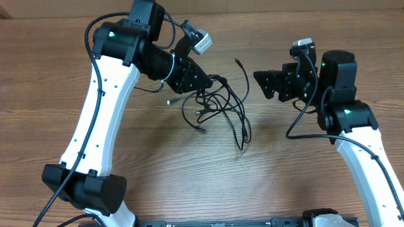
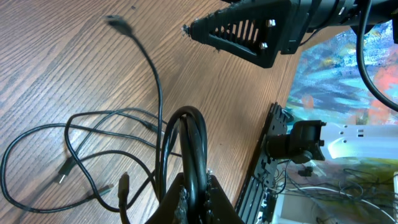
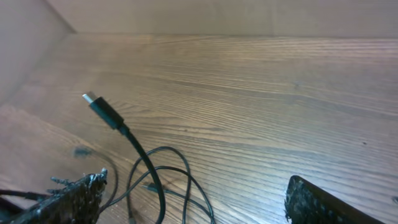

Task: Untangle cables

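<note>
Several thin black cables (image 1: pixel 224 107) lie in a loose tangle at the middle of the wooden table. One plug end (image 1: pixel 237 62) points to the far side; others lie near the tangle's left (image 1: pixel 170 101) and bottom. My left gripper (image 1: pixel 203 81) is shut on a looped bunch of the cables (image 2: pixel 189 143) at the tangle's upper left, holding it high above the table. My right gripper (image 1: pixel 260 78) is open and empty, just right of the tangle. In the right wrist view a raised plug (image 3: pixel 102 111) and loops (image 3: pixel 168 177) sit between its fingers (image 3: pixel 196 199).
The wooden table (image 1: pixel 189 164) extends all round the tangle. The white arm links (image 1: pixel 101 107) and their thicker black wiring stand at left and right (image 1: pixel 372 157). A metal rail and clutter show past the table edge in the left wrist view (image 2: pixel 267 180).
</note>
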{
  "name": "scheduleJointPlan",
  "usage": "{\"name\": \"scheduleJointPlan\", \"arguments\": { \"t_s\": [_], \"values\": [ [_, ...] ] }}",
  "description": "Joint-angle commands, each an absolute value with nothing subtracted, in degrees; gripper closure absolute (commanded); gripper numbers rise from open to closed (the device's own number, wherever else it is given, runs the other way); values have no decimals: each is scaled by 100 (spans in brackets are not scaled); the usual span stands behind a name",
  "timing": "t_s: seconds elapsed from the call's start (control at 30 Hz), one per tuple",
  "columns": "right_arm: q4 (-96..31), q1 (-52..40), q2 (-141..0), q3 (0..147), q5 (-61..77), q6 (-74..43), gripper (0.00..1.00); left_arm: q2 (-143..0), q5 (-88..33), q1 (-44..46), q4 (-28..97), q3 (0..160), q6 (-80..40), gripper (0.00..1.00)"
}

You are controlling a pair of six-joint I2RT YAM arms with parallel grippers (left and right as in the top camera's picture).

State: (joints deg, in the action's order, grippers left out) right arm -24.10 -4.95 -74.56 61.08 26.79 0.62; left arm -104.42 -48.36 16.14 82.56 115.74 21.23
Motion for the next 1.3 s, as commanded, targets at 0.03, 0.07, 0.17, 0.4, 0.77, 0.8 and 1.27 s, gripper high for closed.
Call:
{"name": "scheduleJointPlan", "arguments": {
  "t_s": [0.03, 0.07, 0.17, 0.4, 0.77, 0.8, 1.27],
  "values": [
    [-2296, -482, -7472, 6184, 3767, 886, 9, -10473, -4895, 1608, 8241, 11636, 2226, 96],
    [-2263, -484, -7472, 6184, 4206, 1243, 9, -10473, -4895, 1610, 8243, 11636, 2226, 96],
    [-2270, -534, -7472, 6184, 5306, 2364, 12, -10473, -4895, 1616, 8243, 11636, 2228, 96],
    [-2263, -976, -7472, 6184, 5564, 3638, 15, -10473, -4897, 1662, 8250, 11636, 2228, 95],
    [-1951, -1391, -7472, 6184, 5212, 4211, 39, -10473, -4888, 1815, 8254, 11636, 2231, 96],
    [-1914, -1391, -7470, 6184, 5212, 4211, 40, -10473, -4888, 1820, 8254, 11636, 2231, 95],
    [-1721, -1391, -7472, 6184, 5212, 4211, 80, -10473, -4871, 1955, 8246, 11636, 2231, 96]
  ]
}}
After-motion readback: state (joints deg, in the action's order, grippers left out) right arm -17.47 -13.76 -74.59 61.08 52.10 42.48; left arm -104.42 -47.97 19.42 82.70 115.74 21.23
